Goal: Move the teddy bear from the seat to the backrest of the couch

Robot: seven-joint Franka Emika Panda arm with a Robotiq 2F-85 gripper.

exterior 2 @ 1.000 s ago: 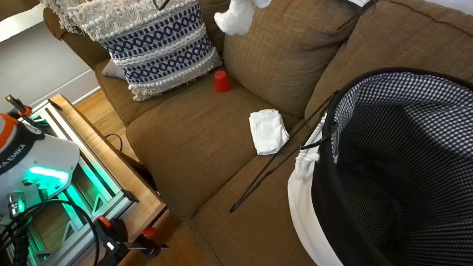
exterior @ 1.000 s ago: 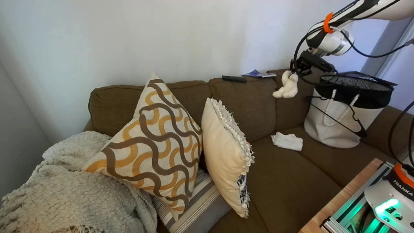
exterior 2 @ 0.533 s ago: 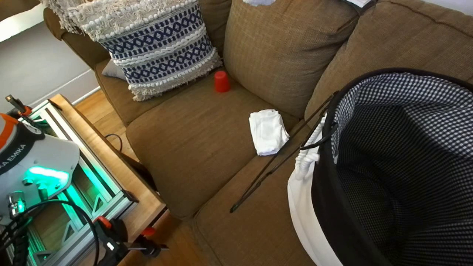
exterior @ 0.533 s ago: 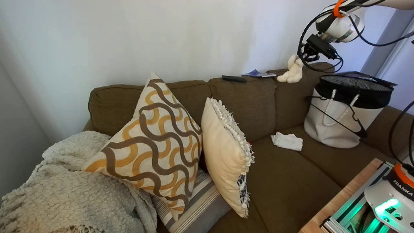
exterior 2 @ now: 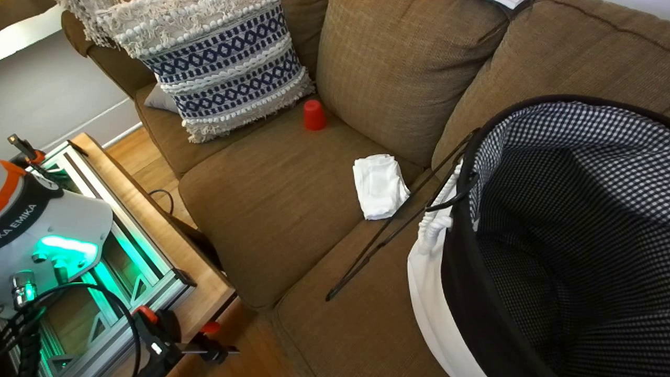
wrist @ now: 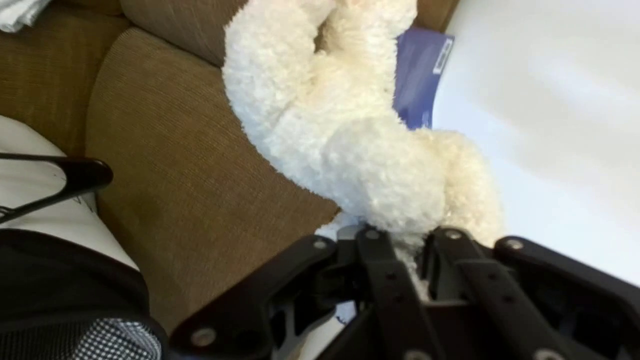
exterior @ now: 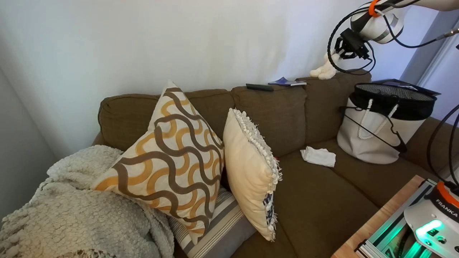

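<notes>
- As the gripper [wrist: 411, 239] pinches the bear [wrist: 350, 135], both jaws press in on the plush, a snug hold!
- In an exterior view the bear [exterior: 325, 68] is way up, clear of the seat [exterior: 315, 200], hanging aslant under the gripper at the top edge of the backrest [exterior: 322, 107]; touching it or not, I cannot tell.
- Along that same top edge, look, a blue booklet [exterior: 283, 82] lies, with a slim dark thing [exterior: 259, 87] just beside it.
- Over to the wrist view: the booklet peeks out past the bear, white wall [wrist: 550, 125] on one side, brown backrest on the other!
- Down on the seat, a folded white cloth [exterior 2: 379, 186], and near the foot of the backrest, a red cup [exterior 2: 314, 115]!
- Big basket [exterior: 380, 152] there too, checked lining showing, a black hanger [wrist: 85, 175] hanging at its side.
- Further along, a wavy pillow [exterior: 172, 157] stands tilted, a cream pillow [exterior: 247, 172] just beside it, a striped cushion [exterior: 218, 225] below them, a fleece blanket [exterior: 82, 200] heaped alongside.
- And facing the seat, the robot's base [exterior: 435, 215] glows green on a wooden table [exterior: 382, 215], the arm [exterior: 382, 27] high above the seat!
</notes>
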